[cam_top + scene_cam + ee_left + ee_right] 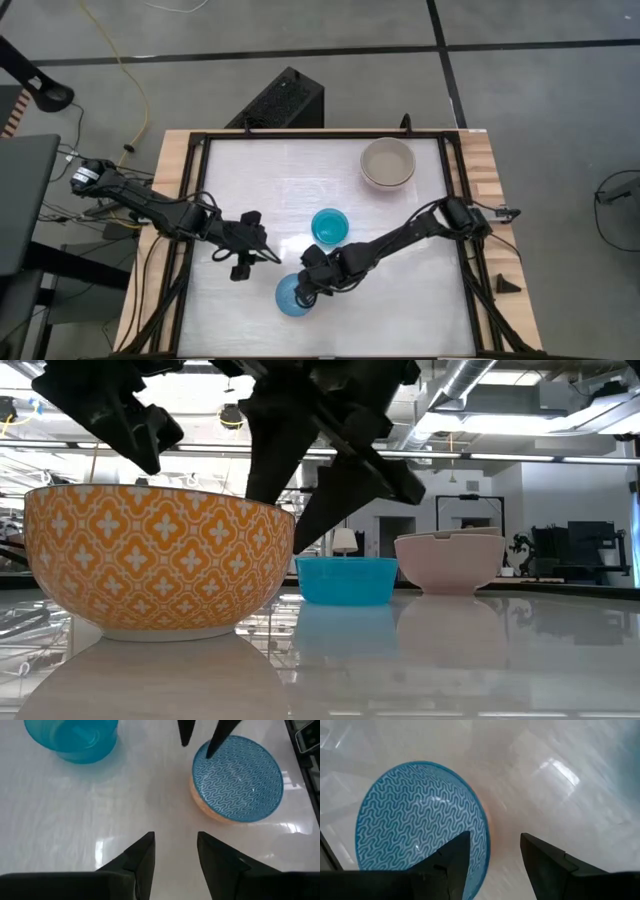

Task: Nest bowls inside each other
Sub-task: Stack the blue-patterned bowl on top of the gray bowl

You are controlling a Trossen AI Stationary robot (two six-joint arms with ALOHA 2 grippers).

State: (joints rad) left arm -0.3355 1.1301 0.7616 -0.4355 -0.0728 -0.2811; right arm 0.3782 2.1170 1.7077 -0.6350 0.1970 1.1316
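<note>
Three bowls stand on their bases on the white table. A bowl with a blue wave pattern inside (415, 815) and an orange pattern outside (160, 560) sits near the front. A plain teal bowl (329, 226) is behind it, and a grey-beige bowl (388, 163) is at the far right. My right gripper (492, 852) is open and slants down at the patterned bowl's rim, one finger over the inside and one outside; whether it touches cannot be seen. My left gripper (175, 847) is open above bare table, left of that bowl.
A black frame (455, 200) borders the white table top, with wooden strips outside it. Bare table lies to the left of the bowls and along the near edge. A black box (280, 100) stands beyond the far edge.
</note>
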